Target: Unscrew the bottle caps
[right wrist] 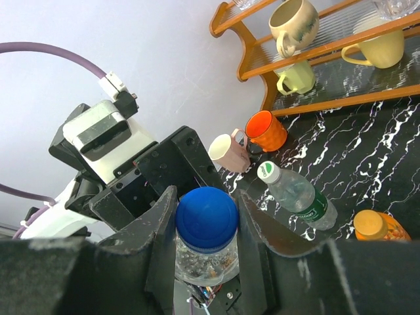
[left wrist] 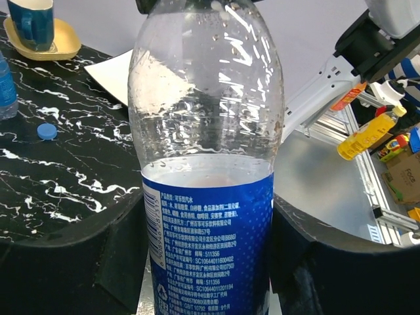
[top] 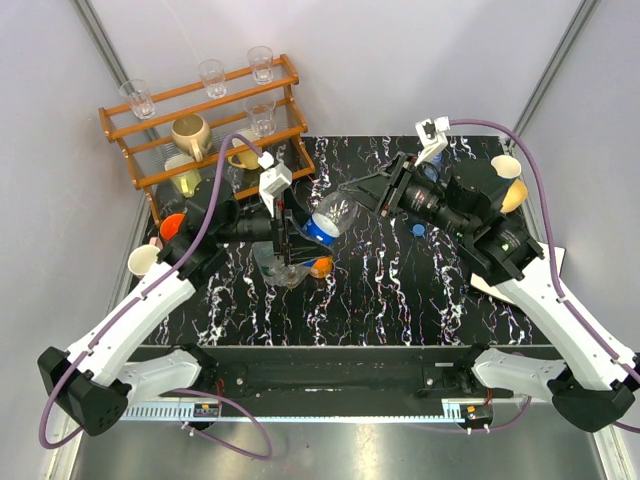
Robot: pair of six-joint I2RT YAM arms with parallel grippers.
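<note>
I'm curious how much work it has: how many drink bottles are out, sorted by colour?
Clear bottle with blue label: 1
Clear bottle with green label: 1
Orange bottle: 1
Translucent blue bottle: 1
Total: 4

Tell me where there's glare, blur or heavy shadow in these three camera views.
Top external: even, soft light, all sharp, a small highlight on the clear bottle. Left wrist: white glare streaks across that bottle's upper half, label print crisp. Right wrist: the blue cap is in focus; the fingers beside it, close to the lens, look soft and dark.
</note>
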